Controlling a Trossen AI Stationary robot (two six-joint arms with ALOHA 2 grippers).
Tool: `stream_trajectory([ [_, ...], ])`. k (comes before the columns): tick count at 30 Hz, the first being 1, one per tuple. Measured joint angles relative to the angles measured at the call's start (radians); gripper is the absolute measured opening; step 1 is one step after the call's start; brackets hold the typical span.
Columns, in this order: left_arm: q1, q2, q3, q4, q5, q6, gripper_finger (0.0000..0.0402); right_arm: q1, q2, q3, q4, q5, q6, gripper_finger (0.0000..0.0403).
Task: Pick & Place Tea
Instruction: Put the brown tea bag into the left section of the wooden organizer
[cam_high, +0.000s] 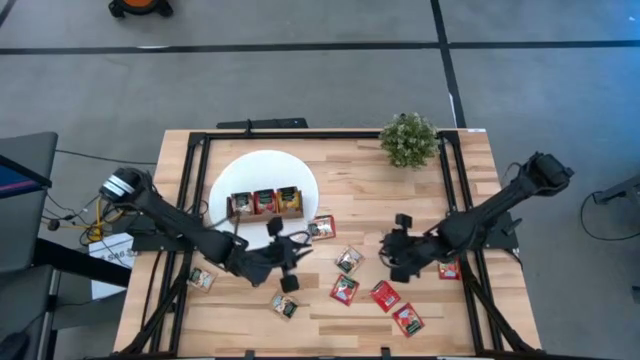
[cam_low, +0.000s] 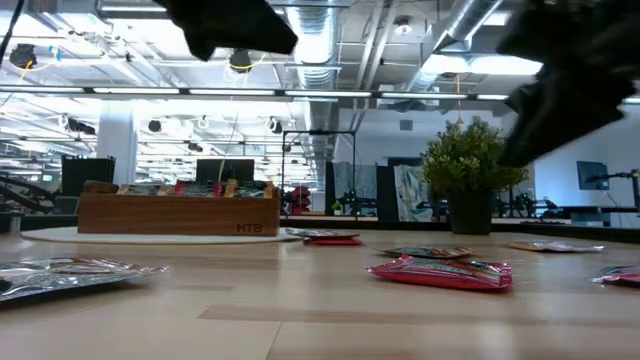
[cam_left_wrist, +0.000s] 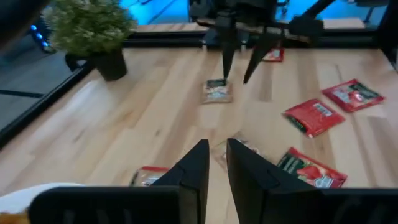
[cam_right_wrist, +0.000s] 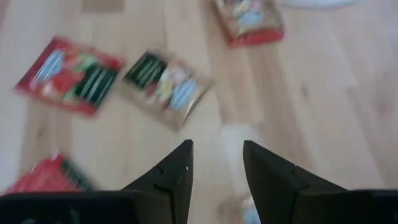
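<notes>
Tea sachets lie flat and scattered on the wooden table: red ones (cam_high: 385, 296) (cam_high: 344, 290) (cam_high: 407, 319) and paler ones (cam_high: 348, 260) (cam_high: 284, 305) (cam_high: 322, 228). My left gripper (cam_high: 298, 252) hangs just off the near right rim of the white disc (cam_high: 262, 165). Its fingers (cam_left_wrist: 199, 168) stand a narrow gap apart with nothing between them. My right gripper (cam_high: 388, 252) hangs to the right of the pale sachet (cam_left_wrist: 217, 91), pointing down at a slant. It is open (cam_right_wrist: 217, 168) and holds nothing. Sachets (cam_right_wrist: 165, 81) (cam_right_wrist: 68, 74) lie ahead of it on the wood.
A brown wooden tray (cam_high: 265, 203) with sachets in it stands on the white disc. A small potted plant (cam_high: 408, 140) stands at the far right. A black frame (cam_high: 330, 133) runs along the table's far and side edges. One sachet (cam_high: 201, 279) lies near the left edge.
</notes>
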Motion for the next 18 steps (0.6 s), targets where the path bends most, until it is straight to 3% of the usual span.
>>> stream_trajectory([
  [4, 0.003, 0.119, -0.001, 0.141, 0.001, 0.020, 0.0048, 0.023, -0.075, -0.112, 0.100, -0.109, 0.030, 0.0132],
  [9, 0.036, 0.215, -0.001, 0.231, 0.020, 0.018, 0.0048, 0.044, -0.089, -0.205, 0.264, -0.119, 0.118, 0.0132],
  [15, 0.088, 0.263, 0.000, 0.227, 0.241, -0.005, 0.0048, 0.015, 0.008, -0.240, 0.543, -0.084, 0.067, 0.0141],
  [18, 0.103, 0.307, 0.000, 0.255, 0.260, -0.009, 0.0048, -0.041, 0.086, -0.229, 0.636, -0.099, 0.048, 0.0152],
])
